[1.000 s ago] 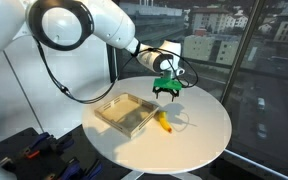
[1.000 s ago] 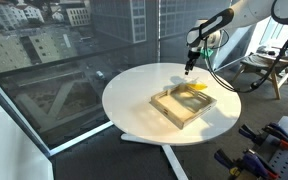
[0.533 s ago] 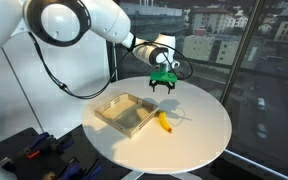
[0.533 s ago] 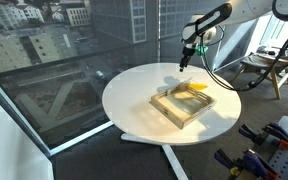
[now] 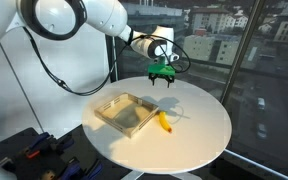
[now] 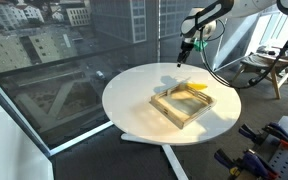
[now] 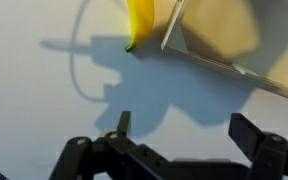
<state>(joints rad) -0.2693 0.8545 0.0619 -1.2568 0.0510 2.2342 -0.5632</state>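
Your arm (image 5: 102, 16) reaches in from the upper left of an exterior view. Its wrist is bent so your gripper (image 5: 163, 80) points straight down at upper centre. In the wrist view, its fingers (image 7: 248, 132) stand wide apart and empty.

A round white table (image 5: 199, 128) carries everything, seen in both exterior views (image 6: 134, 100). Straight under the gripper (image 7: 184, 125) its top is bare, with only the gripper's shadow (image 7: 134, 95) on it. A banana (image 7: 140, 20) lies flat on the table just past that shadow, ahead of the fingers. Just beside the banana sits a shallow square tray (image 7: 224, 65), flat on the top. In an exterior view the banana (image 5: 164, 121) and tray (image 5: 114, 102) lie below the gripper (image 5: 164, 83), nearer the table's middle.
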